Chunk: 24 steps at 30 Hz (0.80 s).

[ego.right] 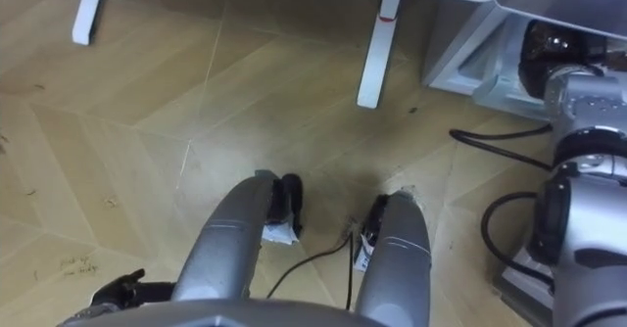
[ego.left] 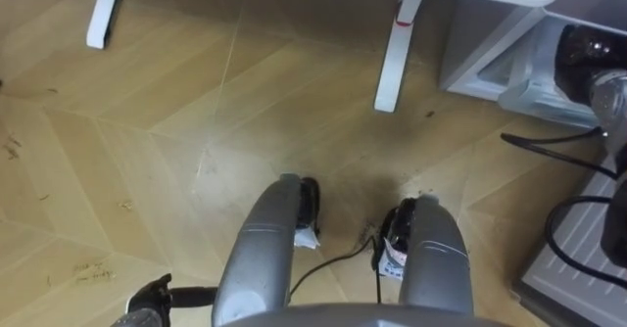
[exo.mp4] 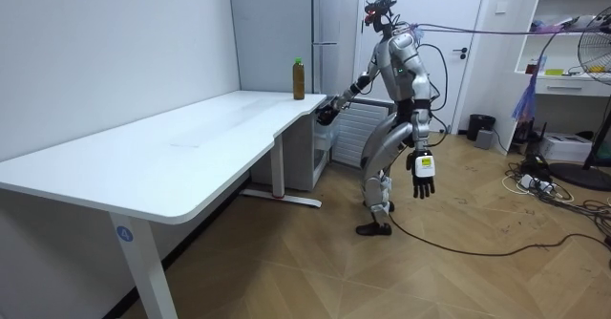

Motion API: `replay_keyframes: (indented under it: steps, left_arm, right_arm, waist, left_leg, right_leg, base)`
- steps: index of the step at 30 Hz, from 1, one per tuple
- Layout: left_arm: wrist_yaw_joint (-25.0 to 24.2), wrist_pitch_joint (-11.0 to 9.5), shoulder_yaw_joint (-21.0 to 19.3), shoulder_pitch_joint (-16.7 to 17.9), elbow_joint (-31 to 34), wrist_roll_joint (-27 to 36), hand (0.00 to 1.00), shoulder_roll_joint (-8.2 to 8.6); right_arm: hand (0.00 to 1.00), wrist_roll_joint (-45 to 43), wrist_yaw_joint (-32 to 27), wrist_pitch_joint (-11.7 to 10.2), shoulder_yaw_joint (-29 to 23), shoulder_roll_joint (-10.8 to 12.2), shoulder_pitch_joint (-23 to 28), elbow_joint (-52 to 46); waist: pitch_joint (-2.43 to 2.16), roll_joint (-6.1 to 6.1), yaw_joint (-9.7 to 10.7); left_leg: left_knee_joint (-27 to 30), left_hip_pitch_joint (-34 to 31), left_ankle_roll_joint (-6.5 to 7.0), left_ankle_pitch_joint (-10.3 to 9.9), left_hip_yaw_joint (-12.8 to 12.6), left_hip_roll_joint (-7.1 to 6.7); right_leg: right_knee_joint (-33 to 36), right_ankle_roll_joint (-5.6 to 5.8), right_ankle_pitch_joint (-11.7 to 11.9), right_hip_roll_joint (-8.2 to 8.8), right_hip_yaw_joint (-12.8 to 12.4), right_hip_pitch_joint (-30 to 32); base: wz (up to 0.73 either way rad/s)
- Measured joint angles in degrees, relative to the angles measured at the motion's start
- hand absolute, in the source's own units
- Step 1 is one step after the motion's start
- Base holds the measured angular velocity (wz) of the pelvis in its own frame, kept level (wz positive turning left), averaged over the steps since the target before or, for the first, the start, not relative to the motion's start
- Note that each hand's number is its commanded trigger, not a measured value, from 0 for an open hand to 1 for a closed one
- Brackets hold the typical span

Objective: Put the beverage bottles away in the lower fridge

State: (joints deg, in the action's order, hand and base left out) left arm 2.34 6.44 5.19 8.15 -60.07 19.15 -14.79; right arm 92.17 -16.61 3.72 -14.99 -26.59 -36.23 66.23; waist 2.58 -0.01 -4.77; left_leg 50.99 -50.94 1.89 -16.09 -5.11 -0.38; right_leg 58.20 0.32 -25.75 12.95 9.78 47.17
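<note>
A brown drink bottle (exo.mp4: 298,78) with a green cap stands upright on the far corner of the white table (exo.mp4: 191,138). The tall grey fridge (exo.mp4: 329,23) rises just behind that corner. I stand at the table's end, facing it. My right arm reaches forward, and my right hand (exo.mp4: 326,112) is low beside the table corner, before the fridge's lower part. In the left eye view my right hand (ego.left: 586,51) is a dark shape at a grey opening (ego.left: 480,58); its fingers are hidden. My left hand (exo.mp4: 421,174) hangs at my side with straight fingers, holding nothing.
White table legs (ego.left: 397,53) stand on the wood floor ahead of my feet. A ribbed white panel (exo.mp4: 358,128) stands beside me: the fridge's open lower door. Black cables (ego.left: 558,141) loop in the air at my right. A fan and shelves (exo.mp4: 573,71) are at the room view's right.
</note>
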Motion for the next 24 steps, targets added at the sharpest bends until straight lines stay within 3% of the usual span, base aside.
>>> replay_keyframes:
  steps: [23, 24]
  left_arm:
    - [2.1, -1.2, 0.6, 0.1, 0.1, -0.1, 0.00, -0.53]
    - [2.1, -1.2, 0.6, 0.1, 0.1, -0.1, 0.00, -0.53]
  right_arm:
    - [0.00, 0.0, -0.4, 0.0, -0.2, -1.5, 0.0, 1.2]
    - [1.00, 0.0, -0.4, 0.0, -0.3, -1.5, 0.0, 1.2]
  waist:
    - [0.01, -0.01, 0.5]
    - [0.02, -0.03, 0.5]
  left_leg:
    - [-0.1, 0.0, 0.15, -0.1, 0.0, -0.07]
    - [-0.1, 0.0, 0.15, -0.1, 0.0, -0.07]
  right_leg:
    - [-0.4, 0.30, -0.2, 0.04, 0.1, -0.3]
    - [-0.4, 0.30, -0.2, 0.04, 0.1, -0.3]
  base:
    - [0.00]
    - [0.00]
